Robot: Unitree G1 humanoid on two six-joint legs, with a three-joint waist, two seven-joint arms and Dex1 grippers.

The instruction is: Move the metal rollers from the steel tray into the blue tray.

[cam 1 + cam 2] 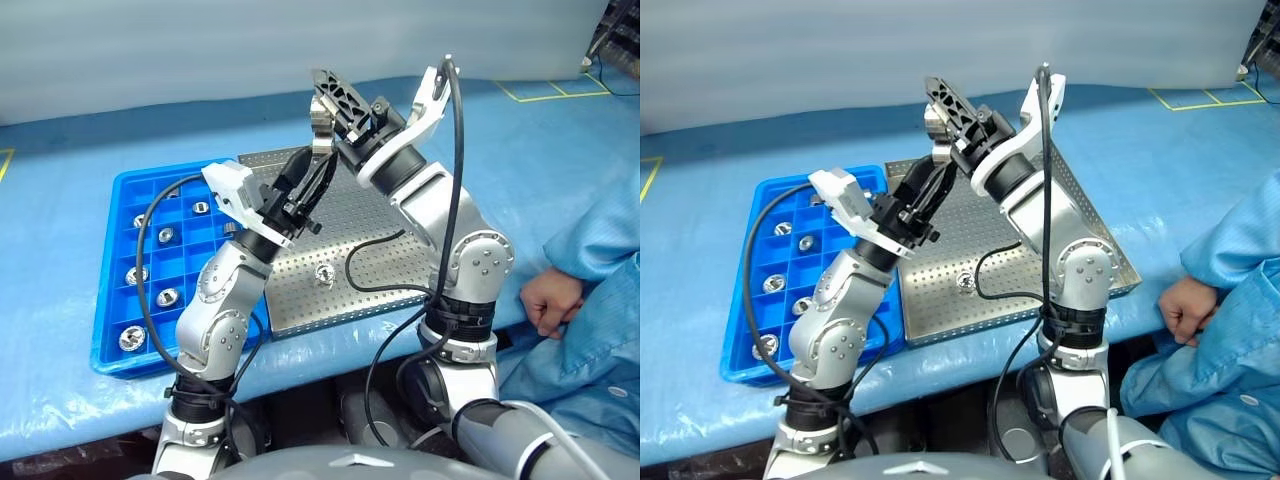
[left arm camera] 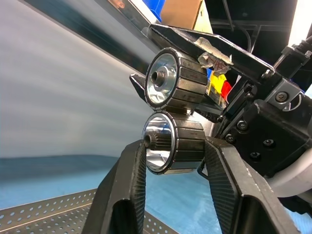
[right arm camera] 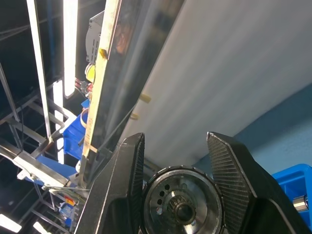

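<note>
Both grippers are raised above the steel tray (image 1: 300,295), close together. My right gripper (image 1: 327,100) is shut on a metal roller (image 2: 168,83), seen end-on in its wrist view as the roller (image 3: 183,207) between its jaws. A second roller (image 2: 170,146) sits directly under the first, touching it. My left gripper (image 2: 175,146) is shut on this lower roller, one finger on each side. One more roller (image 1: 324,273) lies on the steel tray. The blue tray (image 1: 185,262) lies to the left and holds several rollers (image 1: 130,338) in separate compartments.
A person in a blue gown sits at the right edge, a hand (image 1: 548,300) resting on the blue table cover (image 1: 520,150) beside the steel tray. Black cables (image 1: 385,250) loop from my arms over both trays.
</note>
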